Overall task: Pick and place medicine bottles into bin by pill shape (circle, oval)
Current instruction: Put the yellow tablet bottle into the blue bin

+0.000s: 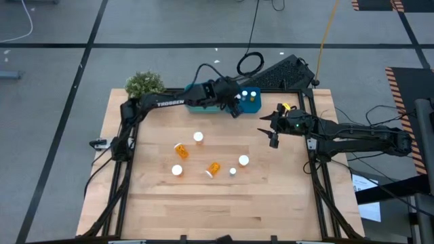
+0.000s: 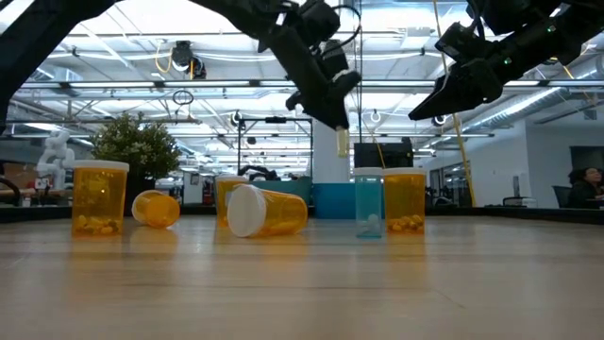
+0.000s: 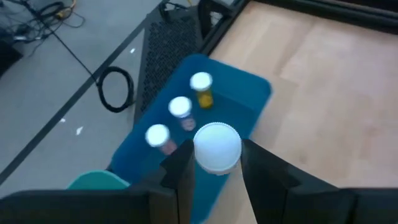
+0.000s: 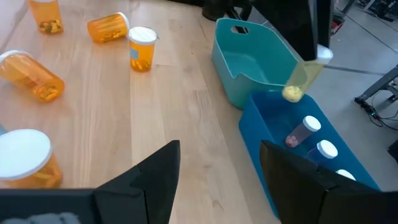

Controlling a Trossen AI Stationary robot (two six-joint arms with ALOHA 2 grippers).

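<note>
We see the left gripper [image 3: 214, 180] raised above the dark blue plastic bin [image 3: 249, 99], its fingers [image 3: 180, 171] pinching a translucent yellowish medicine bottle with a round white cap [image 3: 217, 147]. In the right wrist view that held bottle [image 4: 303, 78] hangs tilted over the blue bin [image 4: 264, 130], a yellowish pill at its lower end. Below the fingers, three small white-capped bottles [image 3: 180, 112] stand inside the blue bin. A teal plastic bin [image 4: 245, 68] sits just beside the blue one, touching it.

The right gripper [image 1: 273, 129] hovers over the light wooden surface [image 1: 224, 203], apart from the bins, with its fingers [image 4: 155, 171] spread and nothing between them. Ahead of those fingers, six more bottles are scattered on the surface: in the high view, two lie on their sides [image 1: 180, 150] [image 1: 213, 168] and four stand with white caps up [image 1: 198, 137] [image 1: 177, 170] [image 1: 243, 160] [image 1: 232, 172]. The last of these is a slimmer bottle, which looks bluish in the low view [image 2: 369, 202]. A small green potted plant [image 1: 144, 84] stands at the far left corner of the surface.
</note>
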